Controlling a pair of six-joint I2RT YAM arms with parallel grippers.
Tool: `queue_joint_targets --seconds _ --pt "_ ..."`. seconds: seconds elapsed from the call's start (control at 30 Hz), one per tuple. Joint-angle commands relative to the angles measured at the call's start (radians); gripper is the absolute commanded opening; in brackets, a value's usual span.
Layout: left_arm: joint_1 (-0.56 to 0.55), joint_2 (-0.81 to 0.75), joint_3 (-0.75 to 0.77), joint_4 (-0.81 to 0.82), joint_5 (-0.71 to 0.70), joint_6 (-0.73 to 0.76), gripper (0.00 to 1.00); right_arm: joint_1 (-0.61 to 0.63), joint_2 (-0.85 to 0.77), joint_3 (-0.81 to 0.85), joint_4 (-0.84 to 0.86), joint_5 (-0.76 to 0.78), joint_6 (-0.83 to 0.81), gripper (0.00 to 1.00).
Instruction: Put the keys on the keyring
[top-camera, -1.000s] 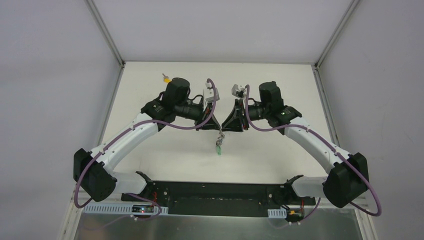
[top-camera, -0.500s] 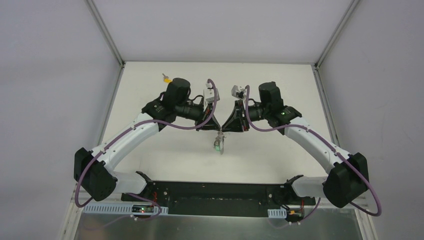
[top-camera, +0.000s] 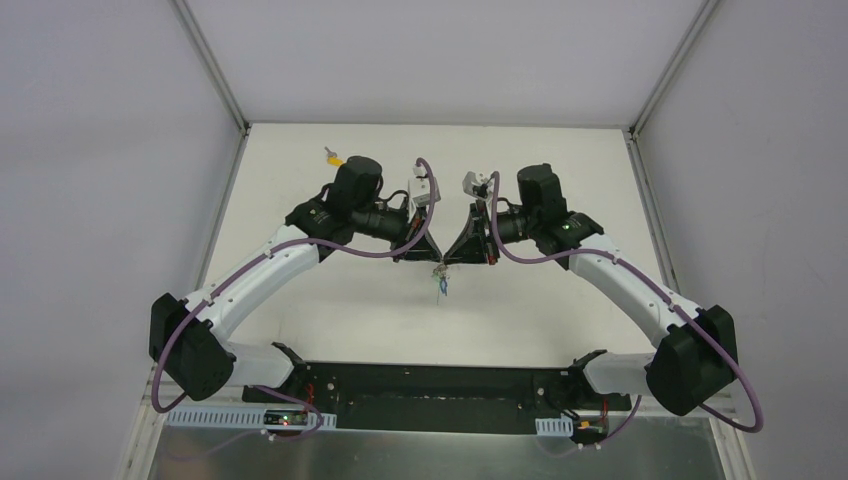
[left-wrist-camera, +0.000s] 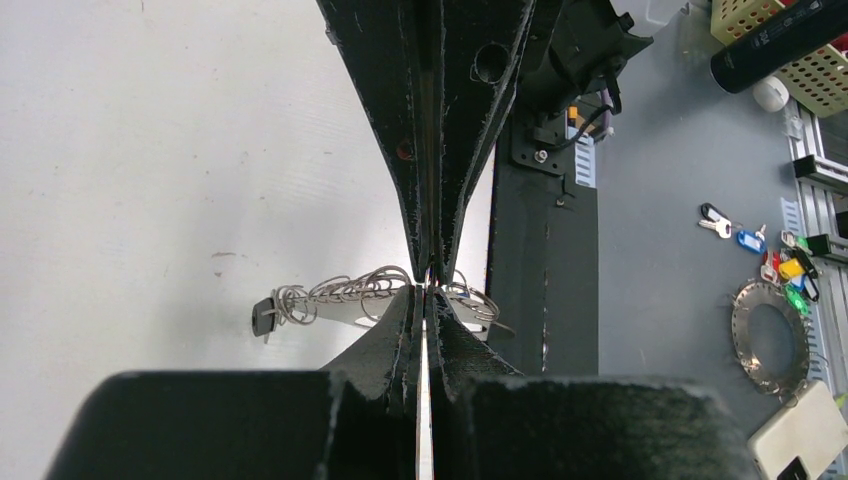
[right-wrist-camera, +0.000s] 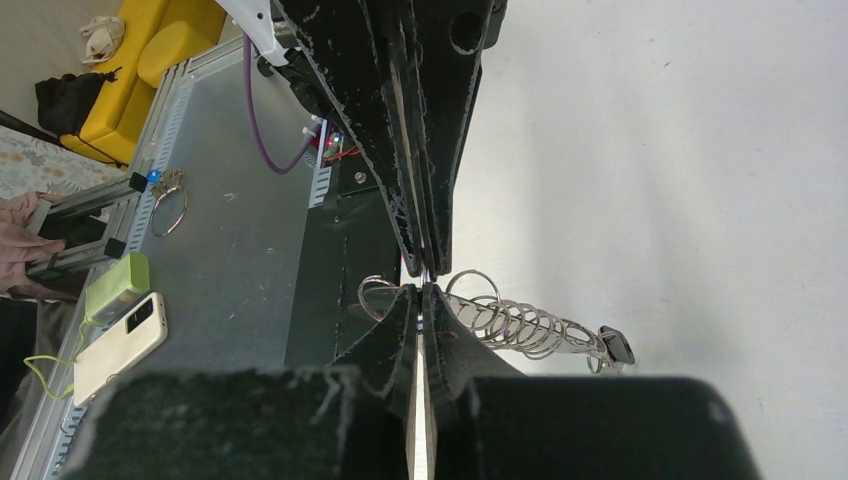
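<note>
Since the yellow-headed key (top-camera: 331, 156) lies on the table (top-camera: 560, 160) well off to the far left of the keyring (left-wrist-camera: 340, 305), not yet threaded, both arms seem to be steadying that loop for it: the left gripper (left-wrist-camera: 424, 300) is clamped on the keyring from its left, the right gripper (right-wrist-camera: 421, 292) likewise from its right (tips almost touching).

White arm links (top-camera: 262, 275), black joint housings (top-camera: 190, 355), purple cables (top-camera: 352, 254), green indicator light (top-camera: 567, 226)
</note>
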Motion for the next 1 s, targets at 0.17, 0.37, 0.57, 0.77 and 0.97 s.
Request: queue_joint_targets --seconds 0.17,0.37,0.57,0.77,0.97 --pt "0.016 -0.037 -0.063 0.209 0.042 -0.112 0.00 -0.036 -0.008 0.021 0.200 -0.038 0.204 0.00" --pt "0.050 -0.052 -0.142 0.447 0.044 -0.277 0.16 -0.083 -0.002 -0.039 0.475 -0.056 0.477 0.00" --pt "0.054 -0.046 -0.149 0.494 0.042 -0.320 0.17 -0.099 0.001 -0.068 0.552 -0.057 0.530 0.00" --pt "0.065 -0.048 -0.157 0.539 0.042 -0.355 0.16 -0.102 0.006 -0.086 0.581 -0.060 0.545 0.00" --pt "0.094 -0.054 -0.179 0.613 0.033 -0.417 0.07 -0.104 0.012 -0.097 0.613 -0.066 0.564 0.00"
